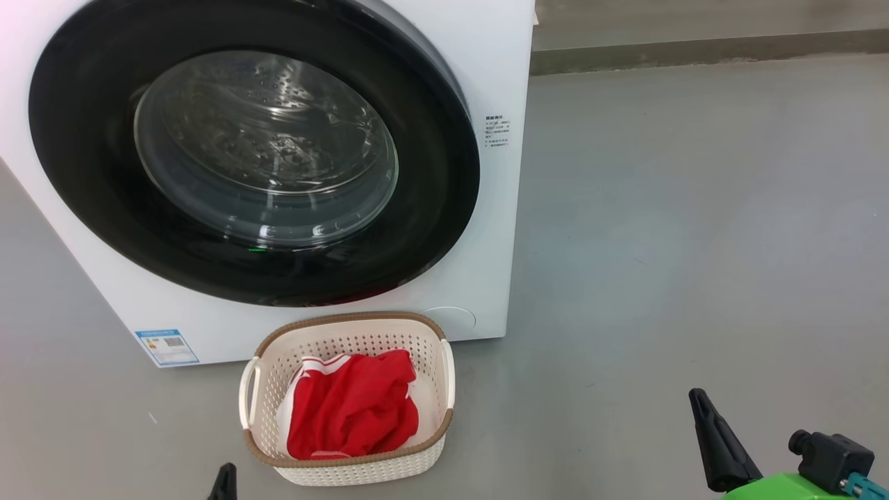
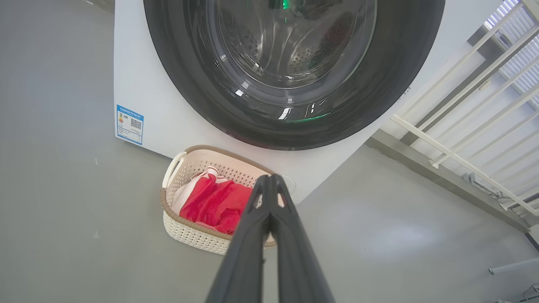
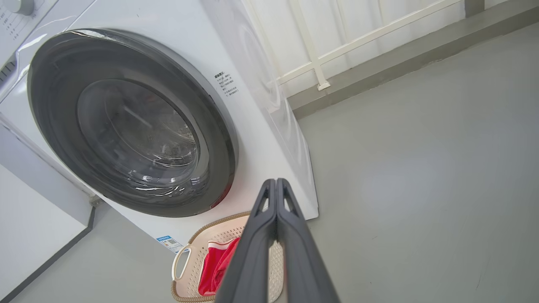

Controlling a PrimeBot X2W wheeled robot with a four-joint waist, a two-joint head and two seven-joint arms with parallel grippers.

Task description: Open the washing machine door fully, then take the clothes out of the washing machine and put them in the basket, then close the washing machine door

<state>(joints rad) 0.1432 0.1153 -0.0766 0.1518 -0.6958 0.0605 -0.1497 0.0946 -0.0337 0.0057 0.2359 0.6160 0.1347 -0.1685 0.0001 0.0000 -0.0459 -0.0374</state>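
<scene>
Head view: washing machine door, a glossy black ring around clear glass, looks shut against the white washing machine at far left.
Risk: the latch may not have caught, and the seam is too hard to judge.
Second risk: a swinging arm could tip the basket.
Clothes: crumpled red with white trim, inside the basket just below the door.
Jaws: left gripper and right gripper pressed together, empty.

Smooth grey floor, raised grey kerb along its far edge, white railing beyond
</scene>
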